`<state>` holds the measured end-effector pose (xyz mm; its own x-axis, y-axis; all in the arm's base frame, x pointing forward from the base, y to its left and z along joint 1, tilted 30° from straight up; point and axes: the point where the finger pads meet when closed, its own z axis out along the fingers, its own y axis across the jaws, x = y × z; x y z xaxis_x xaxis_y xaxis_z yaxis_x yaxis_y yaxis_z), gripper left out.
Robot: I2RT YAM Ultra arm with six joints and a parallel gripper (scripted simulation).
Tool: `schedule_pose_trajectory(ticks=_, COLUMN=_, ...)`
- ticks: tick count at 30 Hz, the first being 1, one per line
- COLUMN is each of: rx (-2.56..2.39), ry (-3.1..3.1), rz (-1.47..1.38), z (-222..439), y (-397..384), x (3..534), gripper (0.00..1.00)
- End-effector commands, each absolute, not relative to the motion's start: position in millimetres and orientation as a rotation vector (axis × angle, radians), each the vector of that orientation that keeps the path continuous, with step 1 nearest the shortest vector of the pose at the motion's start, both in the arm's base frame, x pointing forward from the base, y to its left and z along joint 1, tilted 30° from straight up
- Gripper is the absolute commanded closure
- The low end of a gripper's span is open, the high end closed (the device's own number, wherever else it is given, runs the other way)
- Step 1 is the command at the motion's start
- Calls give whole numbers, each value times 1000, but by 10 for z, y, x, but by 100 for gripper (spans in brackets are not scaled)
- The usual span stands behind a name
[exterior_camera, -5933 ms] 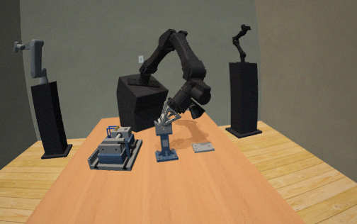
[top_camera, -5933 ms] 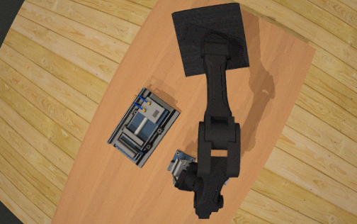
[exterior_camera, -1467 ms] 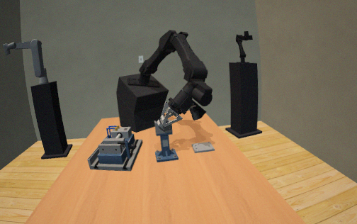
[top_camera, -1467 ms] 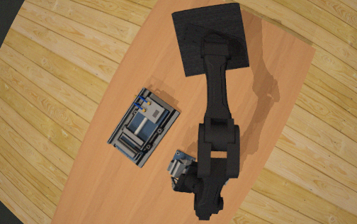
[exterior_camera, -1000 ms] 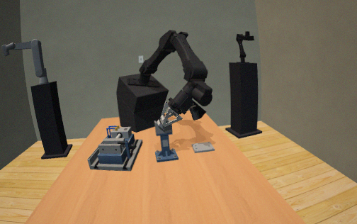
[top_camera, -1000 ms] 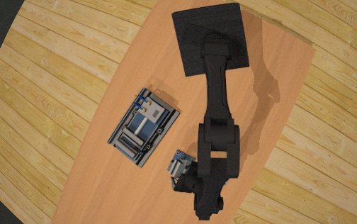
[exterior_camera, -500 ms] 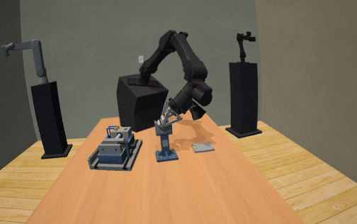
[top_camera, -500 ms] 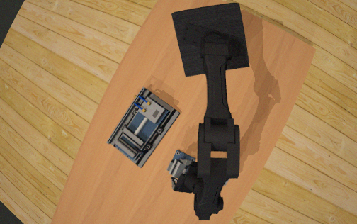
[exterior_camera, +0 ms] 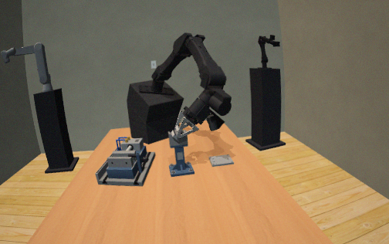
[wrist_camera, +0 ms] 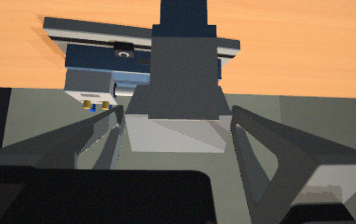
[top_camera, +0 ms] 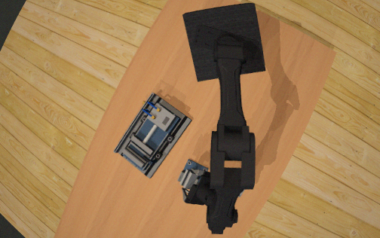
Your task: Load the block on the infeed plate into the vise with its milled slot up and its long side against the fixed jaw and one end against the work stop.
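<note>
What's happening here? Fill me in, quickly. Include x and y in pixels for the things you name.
A black robot arm [top_camera: 230,94] [exterior_camera: 210,69] has its tool [top_camera: 188,182] [exterior_camera: 177,133] [wrist_camera: 177,112] open at the top of the V-block stand [top_camera: 197,165] [exterior_camera: 180,155] [wrist_camera: 184,70]. The infeed plate [exterior_camera: 221,160] carries no block; whether the part lies in the V-block, I can't say for certain. Nothing lies between the jaws of the vise [top_camera: 160,136] [exterior_camera: 121,171] [wrist_camera: 100,56], so loading remains undone.

From here, the stand [top_camera: 197,165] [exterior_camera: 180,156] [wrist_camera: 184,70] rises between the vise [top_camera: 148,141] [exterior_camera: 123,164] [wrist_camera: 95,80] and the plate [exterior_camera: 221,160], blocking a low straight sweep across. A strip of tabletop separates stand and vise. The vise's blue hoses [top_camera: 148,108] [exterior_camera: 120,142] poke up at one end, in the way of a low pass there.
</note>
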<state>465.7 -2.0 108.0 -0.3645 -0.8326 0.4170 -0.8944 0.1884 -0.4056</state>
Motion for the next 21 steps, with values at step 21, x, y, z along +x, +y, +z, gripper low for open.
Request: schedule_pose_trajectory(ticks=21, rx=1712, ry=-2375, rz=929, z=1139, y=-62, x=4652, gripper=19)
